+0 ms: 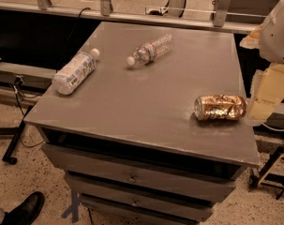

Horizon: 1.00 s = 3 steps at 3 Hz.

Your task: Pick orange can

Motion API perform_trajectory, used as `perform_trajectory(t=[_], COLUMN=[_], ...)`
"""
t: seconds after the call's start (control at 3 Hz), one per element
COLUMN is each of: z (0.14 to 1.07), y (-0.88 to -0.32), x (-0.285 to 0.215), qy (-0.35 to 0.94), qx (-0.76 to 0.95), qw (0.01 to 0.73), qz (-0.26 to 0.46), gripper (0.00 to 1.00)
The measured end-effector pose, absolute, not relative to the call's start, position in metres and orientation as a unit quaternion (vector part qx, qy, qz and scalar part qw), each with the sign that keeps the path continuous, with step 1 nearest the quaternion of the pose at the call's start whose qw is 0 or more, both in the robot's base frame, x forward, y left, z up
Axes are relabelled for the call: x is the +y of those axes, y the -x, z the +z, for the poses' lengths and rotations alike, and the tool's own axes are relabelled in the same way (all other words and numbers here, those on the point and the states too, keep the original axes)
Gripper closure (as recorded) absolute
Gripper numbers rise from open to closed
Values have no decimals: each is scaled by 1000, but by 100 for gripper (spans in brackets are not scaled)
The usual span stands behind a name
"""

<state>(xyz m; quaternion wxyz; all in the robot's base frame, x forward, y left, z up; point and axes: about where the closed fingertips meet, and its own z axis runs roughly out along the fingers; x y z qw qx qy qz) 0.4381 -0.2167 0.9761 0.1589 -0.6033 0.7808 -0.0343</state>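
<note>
Pale cream two-finger gripper (pixel 264 97) at the far right of the view, hanging below a bulky white arm housing (pixel 278 27) and partly cut off by the picture's edge. By the right rim of a flat grey wooden cabinet top (pixel 146 102), just outside it. Released or clenched: cannot tell. Nothing seen grasped in it.

Small dented, shiny orange-gold metal drink can (pixel 220 108) lying on its side on the cabinet top, near the right front corner. Long axis running left to right, silver end turned leftward, whitish and dark label marks across the crumpled wall. Right end of the can to the gripper's left; touching or apart, impossible to say. Not lifted, resting on the grey surface.

Well apart from the can, toward the back left: a clear plastic water bottle with a white cap (pixel 75 72), on its side near the left edge, cap pointing away toward the rear. Farther back and nearer the middle, a second clear plastic bottle (pixel 150 49), also on its side, white cap pointing to the front left.

Under the top, stacked grey drawers with small round knobs (pixel 132 177). Black shoe (pixel 24 210) on the speckled floor at bottom left.
</note>
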Motion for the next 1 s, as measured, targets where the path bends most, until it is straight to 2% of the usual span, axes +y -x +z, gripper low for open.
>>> perform_trajectory(t=[0.33,1.0], z=[976,943], y=[-438,-477], x=[-217,-225], qy=[603,612], qx=[781,770], qw=[159,180], qz=[-34,-23], gripper=[0,0])
